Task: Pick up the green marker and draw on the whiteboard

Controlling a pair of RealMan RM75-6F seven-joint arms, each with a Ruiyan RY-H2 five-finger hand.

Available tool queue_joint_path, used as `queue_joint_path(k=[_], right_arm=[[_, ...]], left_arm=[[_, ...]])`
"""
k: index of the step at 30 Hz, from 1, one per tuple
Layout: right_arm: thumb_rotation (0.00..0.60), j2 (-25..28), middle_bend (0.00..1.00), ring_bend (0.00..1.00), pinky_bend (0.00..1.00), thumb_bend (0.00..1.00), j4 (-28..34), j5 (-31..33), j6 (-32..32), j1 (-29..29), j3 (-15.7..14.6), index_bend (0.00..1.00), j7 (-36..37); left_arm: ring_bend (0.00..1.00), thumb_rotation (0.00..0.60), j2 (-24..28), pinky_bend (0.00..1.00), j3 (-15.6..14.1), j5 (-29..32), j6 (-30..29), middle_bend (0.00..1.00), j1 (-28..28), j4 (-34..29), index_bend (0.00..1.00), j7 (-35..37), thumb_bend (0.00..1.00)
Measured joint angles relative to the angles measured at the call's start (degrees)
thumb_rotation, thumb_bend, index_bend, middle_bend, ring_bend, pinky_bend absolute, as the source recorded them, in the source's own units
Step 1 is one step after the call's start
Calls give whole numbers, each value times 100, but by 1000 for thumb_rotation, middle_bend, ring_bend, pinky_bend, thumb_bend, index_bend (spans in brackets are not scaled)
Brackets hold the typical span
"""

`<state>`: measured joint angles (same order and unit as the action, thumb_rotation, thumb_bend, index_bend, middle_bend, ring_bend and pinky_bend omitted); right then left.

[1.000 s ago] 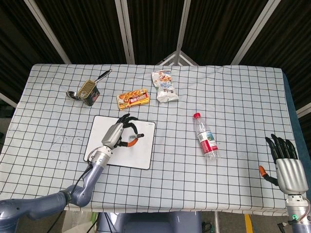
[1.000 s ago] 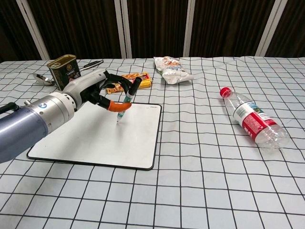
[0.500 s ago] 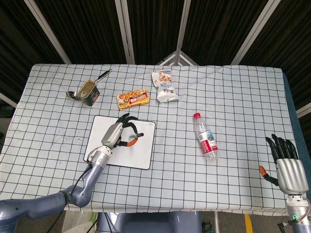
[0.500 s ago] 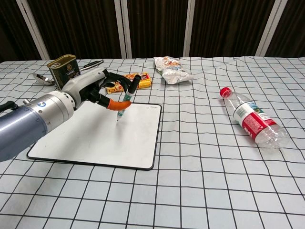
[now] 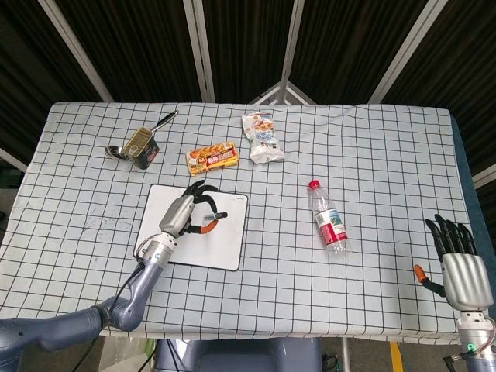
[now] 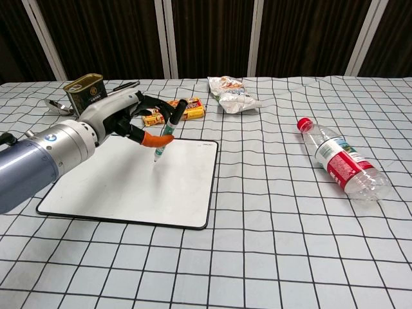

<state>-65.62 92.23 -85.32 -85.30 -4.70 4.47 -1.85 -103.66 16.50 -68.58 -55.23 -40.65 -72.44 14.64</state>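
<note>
Right robot hand (image 5: pixel 459 267) sits idle at lower right of the head view, over the table (image 5: pixel 387 155) edge, fingers apart and straight, holding nothing. No risk from it unless it swings in.

Left robot hand (image 6: pixel 122 119), left-centre of the chest view, pinches the green marker (image 6: pixel 165 136) between thumb and a finger, other fingers loosely spread. Marker tilted, cap end up and away, tip down over the upper middle of the whiteboard (image 6: pixel 84 196). Can't tell if the tip touches the surface or hangs just above it; no ink line visible.

Risks, as judgement:
- Pinch looks light, so pressing down could make the marker pivot or slide up through the fingers and leave a broken line.
- Too much downward push or drag could shove the whiteboard across the checked cloth; nothing pins it.
- If the tip is short of the surface, the stroke leaves no mark.
- A stroke toward the far edge could run off the board onto the cloth, or bump the snack box (image 6: pixel 172 109) just beyond that edge.

Further back, upper left: tin can (image 6: pixel 87 93), near the forearm path. Snack bag (image 6: pixel 232 95) and plastic bottle (image 6: pixel 338 161) are well apart, unlikely to matter.
</note>
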Motion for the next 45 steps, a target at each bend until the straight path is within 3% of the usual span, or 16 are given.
queue_joint_path(k=[45], right_arm=[[600, 5, 0, 0, 0, 312, -27, -38, -58, 25, 3, 0, -5]], left_arm=[[23, 600, -79, 63, 7, 15, 0, 178, -32, 19, 750, -90, 486]])
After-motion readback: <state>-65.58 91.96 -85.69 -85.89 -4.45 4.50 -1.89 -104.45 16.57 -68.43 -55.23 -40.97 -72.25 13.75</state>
